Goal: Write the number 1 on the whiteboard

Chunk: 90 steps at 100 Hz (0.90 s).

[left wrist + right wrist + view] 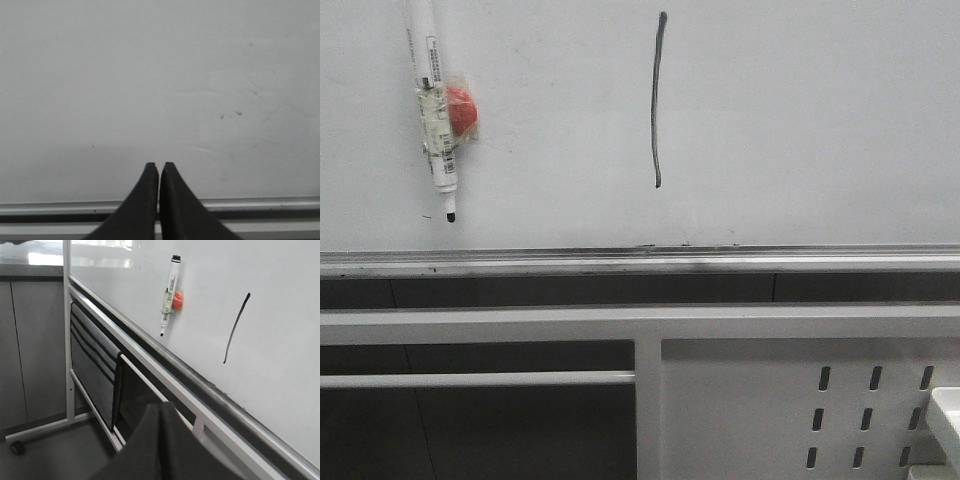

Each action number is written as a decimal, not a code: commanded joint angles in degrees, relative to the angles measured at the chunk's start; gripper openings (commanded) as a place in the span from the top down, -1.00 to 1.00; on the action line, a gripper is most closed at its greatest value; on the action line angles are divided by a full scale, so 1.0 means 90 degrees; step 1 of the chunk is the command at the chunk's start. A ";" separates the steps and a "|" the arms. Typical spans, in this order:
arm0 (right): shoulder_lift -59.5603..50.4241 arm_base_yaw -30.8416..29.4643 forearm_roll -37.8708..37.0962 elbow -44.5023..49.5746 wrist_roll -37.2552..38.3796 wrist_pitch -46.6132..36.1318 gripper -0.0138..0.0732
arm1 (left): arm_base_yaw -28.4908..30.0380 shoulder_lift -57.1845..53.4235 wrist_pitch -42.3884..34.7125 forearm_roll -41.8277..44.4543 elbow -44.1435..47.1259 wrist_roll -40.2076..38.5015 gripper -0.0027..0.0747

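Whiteboard fills the front view, its silver tray rail along the lower edge and a white perforated panel below. Number 1 is drawn as a thin, slightly curved dark stroke in the upper middle of the board. Marker pen hangs tip-down on an orange-red holder, well to the left of the stroke. Left tool is pressed closed and empty, facing bare board above the rail. Right tool also looks closed and empty, low beside the stand. Judgement: task appears complete. Risks: an arm sweeping near the board could smear the wet stroke or knock the pen off its holder.
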 commanded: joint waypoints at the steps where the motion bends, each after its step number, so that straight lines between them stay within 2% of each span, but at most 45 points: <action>1: 0.0068 -0.0029 -0.0001 -0.0155 -0.0002 -0.0498 0.84 | 0.0048 -0.0071 -0.0827 0.0004 0.0350 -0.0055 0.98; 11: 0.0068 -0.0029 -0.0001 -0.0155 -0.0002 -0.0498 0.84 | 0.0048 -0.0071 -0.0943 -0.0459 0.0922 0.0044 0.98; 22: 0.0068 -0.0029 -0.0001 -0.0155 -0.0002 -0.0498 0.84 | 0.0048 -0.0071 -0.1094 -0.1255 0.1408 0.0582 0.98; 27: 0.0068 -0.0029 -0.0001 -0.0155 -0.0002 -0.0498 0.84 | 0.0085 -0.0071 -0.1435 -0.1563 0.1618 0.0908 0.98; 32: 0.0068 -0.0029 -0.0001 -0.0155 -0.0002 -0.0498 0.84 | 0.0195 -0.0071 -0.1824 -0.1968 0.1843 0.1413 0.98; 37: 0.0068 -0.0029 -0.0001 -0.0155 -0.0002 -0.0498 0.84 | 0.0337 -0.0071 -0.2135 -0.2806 0.1966 0.2100 0.98; 41: 0.0068 -0.0029 -0.0001 -0.0155 -0.0002 -0.0498 0.84 | 0.0442 -0.0088 -0.2051 -0.3547 0.1950 0.2819 0.98; 46: 0.0068 -0.0029 -0.0001 -0.0155 -0.0002 -0.0498 0.84 | 0.0627 -0.0145 -0.2144 -0.3970 0.1950 0.3465 0.98; 70: 0.0068 -0.0029 -0.0001 -0.0155 -0.0002 -0.0498 0.84 | 0.1426 -0.0146 -0.2229 -0.3931 0.1950 0.3529 0.98; 90: 0.0068 -0.0029 -0.0001 -0.0155 -0.0002 -0.0498 0.84 | 0.1530 -0.0146 -0.1941 -0.3815 0.1950 0.3500 0.98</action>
